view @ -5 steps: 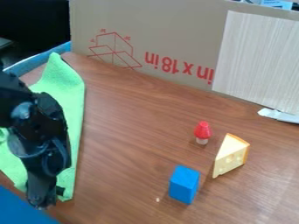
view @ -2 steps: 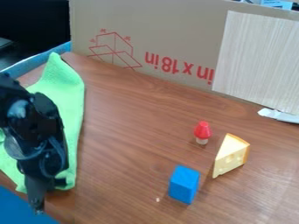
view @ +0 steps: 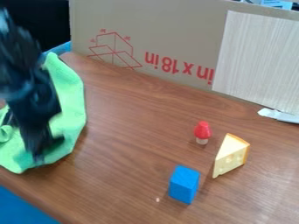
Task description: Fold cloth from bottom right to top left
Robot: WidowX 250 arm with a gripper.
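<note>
The soft, bright green cloth (view: 71, 98) is at the left side of the frame, on the brown wooden surface (view: 128, 162). The black two-finger claw (view: 39, 156) is near the cloth's low edge, at the lower left, and it looks like it is pinching a bit of that edge. The cloth bends and puffs out around the claw.

Here is what could go wrong. If the pinch is too small, the cloth could slip out and flop back down. If the arm pulls too hard, the whole cloth could slide along and not fold, because nothing seems to hold the far end. If the claw lets go too soon, the corner could land short of the top left, all in a lump. The little curl at the cloth's left side could get tucked under and make a bump.

The black robot arm (view: 26, 83) comes in from the upper left of the frame. It hangs down steeply, with its tip leaning a little to the right, and it hides the middle of the cloth. The claw points down, so the arm looks set to carry the edge up and over.
</note>
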